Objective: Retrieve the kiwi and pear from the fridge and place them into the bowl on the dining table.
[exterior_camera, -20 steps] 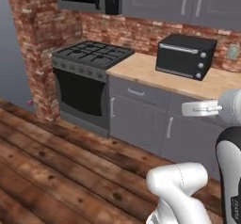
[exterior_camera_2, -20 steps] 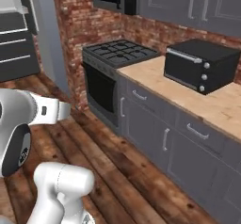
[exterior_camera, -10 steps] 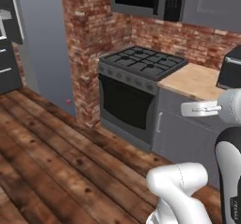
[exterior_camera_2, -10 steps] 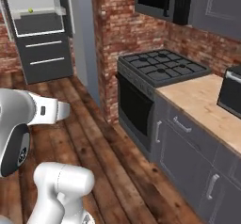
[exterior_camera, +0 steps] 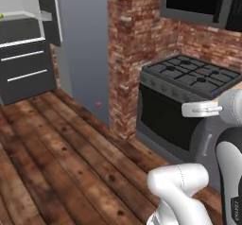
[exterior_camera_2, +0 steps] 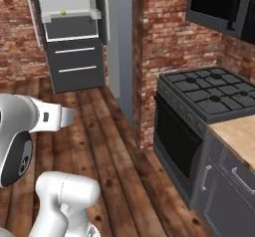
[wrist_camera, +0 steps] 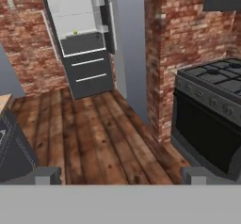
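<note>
a kitchen with a dark plank wood floor (wrist_camera: 94, 138) and red brick walls (exterior_camera_2: 164, 47). at the far end stands the tall dark grey fridge (wrist_camera: 84, 44), its upper door swung open so the pale interior and clear shelves show, with two lower drawers carrying long white bar handles beneath. on a shelf inside the fridge sits the small bright yellow-green roundish pear (wrist_camera: 75, 32), seen also as a tiny dot in the right base view (exterior_camera_2: 63, 12) and at the very edge of the left base view (exterior_camera: 1, 15). the kiwi is too small or hidden to make out. to the right of the fridge, past a plain grey panel and a brick pillar, is a black gas stove with oven door (exterior_camera_2: 199, 111); above it hangs a dark microwave (exterior_camera: 198, 2). beside the stove a light wooden surface over grey drawers (exterior_camera_2: 234, 131) shows. the robot's gripper (wrist_camera: 120, 175) is well apart from the fridge, over the floor; its fingers (wrist_camera: 47, 175) are spread wide apart, holding nothing.
</note>
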Tool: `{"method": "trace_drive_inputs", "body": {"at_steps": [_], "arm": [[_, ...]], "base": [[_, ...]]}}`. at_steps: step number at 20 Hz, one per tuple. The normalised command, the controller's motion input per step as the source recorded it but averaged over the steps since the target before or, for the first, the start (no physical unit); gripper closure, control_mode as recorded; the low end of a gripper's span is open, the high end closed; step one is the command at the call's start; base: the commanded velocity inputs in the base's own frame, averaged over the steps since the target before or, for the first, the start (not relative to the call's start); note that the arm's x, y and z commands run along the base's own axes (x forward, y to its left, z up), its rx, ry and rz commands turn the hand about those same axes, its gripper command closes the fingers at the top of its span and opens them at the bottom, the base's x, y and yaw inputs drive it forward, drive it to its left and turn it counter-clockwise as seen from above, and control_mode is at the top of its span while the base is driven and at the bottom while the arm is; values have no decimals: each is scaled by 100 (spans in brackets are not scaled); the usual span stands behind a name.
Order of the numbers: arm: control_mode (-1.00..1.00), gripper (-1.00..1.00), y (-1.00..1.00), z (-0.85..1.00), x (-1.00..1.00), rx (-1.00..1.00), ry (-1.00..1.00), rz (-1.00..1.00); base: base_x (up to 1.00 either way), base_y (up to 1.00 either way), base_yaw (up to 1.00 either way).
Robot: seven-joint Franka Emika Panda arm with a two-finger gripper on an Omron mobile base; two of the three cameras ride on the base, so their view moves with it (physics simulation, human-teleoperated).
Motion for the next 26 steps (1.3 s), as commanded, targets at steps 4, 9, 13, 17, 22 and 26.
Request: {"method": "trace_drive_inputs", "body": {"at_steps": [4,9,13,17,22,26], "arm": [[100,-100,0,0,0,0,0,0],[100,-100,0,0,0,0,0,0],[100,-100,0,0,0,0,0,0],[100,-100,0,0,0,0,0,0],[100,-100,0,0,0,0,0,0],[100,-100,0,0,0,0,0,0]], "base": [[88,29,26],[83,29,27],[81,12,30],[78,0,34],[67,0,31],[60,-11,21]]}}
